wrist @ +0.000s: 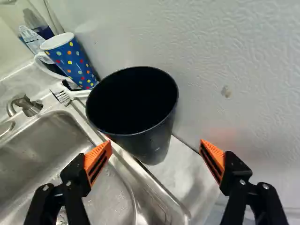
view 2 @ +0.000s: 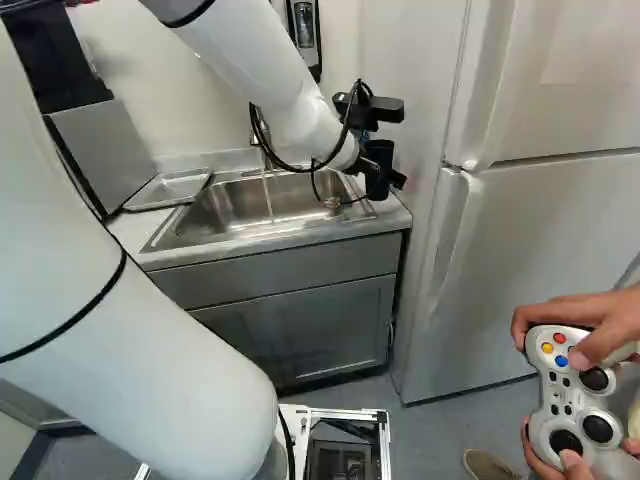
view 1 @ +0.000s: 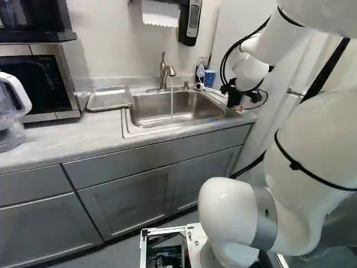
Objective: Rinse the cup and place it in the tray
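While water (view 1: 172, 103) runs from the metal faucet (view 1: 163, 72) into the shiny steel sink (view 1: 150, 109), the pincer (view 2: 384, 174) is spread wide, its ridged orange pads (wrist: 99, 161) well apart. At eleven o'clock from it is the smooth, tapering black cup (wrist: 157, 145), on the pale mottled desk (wrist: 185, 173) beside the sink's rim. A pebbled white panel (wrist: 234, 70) blocks the way at one o'clock. At ten o'clock from the cup, close by, are a glossy blue spotted mug (wrist: 77, 63) and a white brush (wrist: 63, 97). In the left base view, the shallow rectangular metal tray (view 1: 110, 99) lies at nine o'clock from the sink
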Tool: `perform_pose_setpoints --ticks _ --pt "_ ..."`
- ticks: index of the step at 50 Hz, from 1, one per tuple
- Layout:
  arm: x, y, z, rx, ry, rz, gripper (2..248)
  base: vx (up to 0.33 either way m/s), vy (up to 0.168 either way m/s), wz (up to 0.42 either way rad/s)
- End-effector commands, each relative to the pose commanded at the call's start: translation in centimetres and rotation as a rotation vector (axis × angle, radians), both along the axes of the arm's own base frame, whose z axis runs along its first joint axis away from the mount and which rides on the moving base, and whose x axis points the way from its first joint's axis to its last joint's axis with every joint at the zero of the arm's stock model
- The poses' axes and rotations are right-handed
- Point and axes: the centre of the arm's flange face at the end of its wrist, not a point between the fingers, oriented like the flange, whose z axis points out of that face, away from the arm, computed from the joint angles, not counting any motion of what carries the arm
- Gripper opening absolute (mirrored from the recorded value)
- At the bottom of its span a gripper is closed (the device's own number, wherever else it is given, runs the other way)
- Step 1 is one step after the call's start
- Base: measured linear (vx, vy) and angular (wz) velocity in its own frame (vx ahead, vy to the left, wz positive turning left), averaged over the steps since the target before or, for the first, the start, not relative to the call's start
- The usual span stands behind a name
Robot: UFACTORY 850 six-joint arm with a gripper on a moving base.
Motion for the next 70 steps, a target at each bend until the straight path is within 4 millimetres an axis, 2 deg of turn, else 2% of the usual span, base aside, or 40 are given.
perform_pose_setpoints --ticks 12,33,50,70 --pt "0.0 0.0 0.0 -0.089 0.053 0.069 247 0.000 0.000 0.000" --pt "0.1 0.0 0.0 -0.089 0.053 0.070 247 0.000 0.000 0.000" --pt "1.4 0.8 0.0 -0.089 0.053 0.095 247 0.000 0.000 0.000" --pt "1.4 0.8 0.0 -0.106 0.063 0.109 247 0.000 0.000 0.000"
